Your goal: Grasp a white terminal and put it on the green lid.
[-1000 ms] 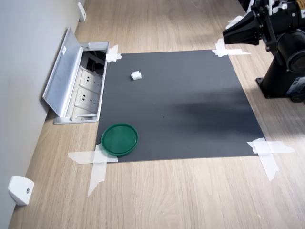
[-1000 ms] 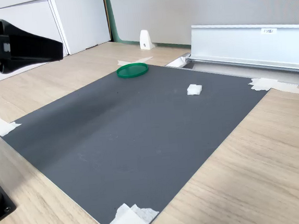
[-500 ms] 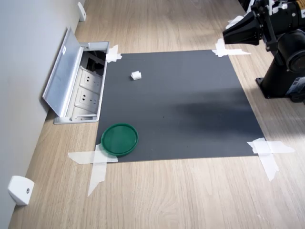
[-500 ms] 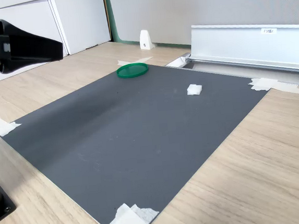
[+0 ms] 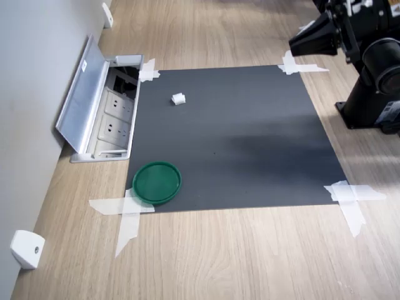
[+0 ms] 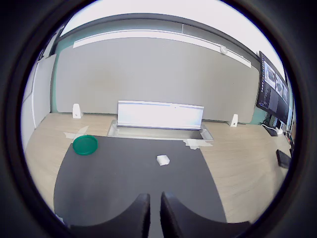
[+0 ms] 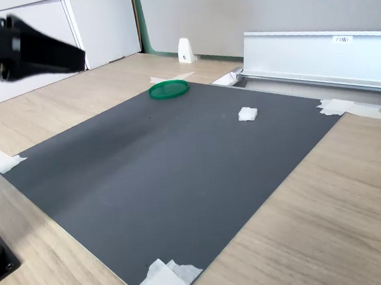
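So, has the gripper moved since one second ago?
Yes. In the first exterior view the gripper has shifted slightly up and toward the view's left, judged against the white tape on the dark mat's corner. The white terminal lies untouched.

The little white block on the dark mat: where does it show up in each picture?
First exterior view: the white terminal lies in the mat's upper left, near the open socket box.
Wrist view: near the centre, before that box.
Second exterior view: right of centre, below the box's lid.
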Robot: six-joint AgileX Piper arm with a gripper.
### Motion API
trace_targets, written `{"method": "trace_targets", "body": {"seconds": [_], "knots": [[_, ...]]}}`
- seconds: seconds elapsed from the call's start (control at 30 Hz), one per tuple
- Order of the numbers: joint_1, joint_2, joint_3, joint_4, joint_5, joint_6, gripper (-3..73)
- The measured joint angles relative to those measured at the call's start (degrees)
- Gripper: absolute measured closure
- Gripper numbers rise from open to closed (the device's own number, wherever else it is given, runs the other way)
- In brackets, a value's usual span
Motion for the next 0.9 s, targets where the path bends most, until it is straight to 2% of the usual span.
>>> {"method": "trace_targets", "body": {"seconds": [0.5, 0.67, 0.9], "knots": [[0.0, 39.1, -20.8, -0.8, 11.9, -0.8, 61.6], [0.0, 49.9, -26.8, -0.2, 12.3, -8.5, 62.2], [0.0, 66.5, -35.1, 3.5, 13.4, -20.8, 66.0]]}}
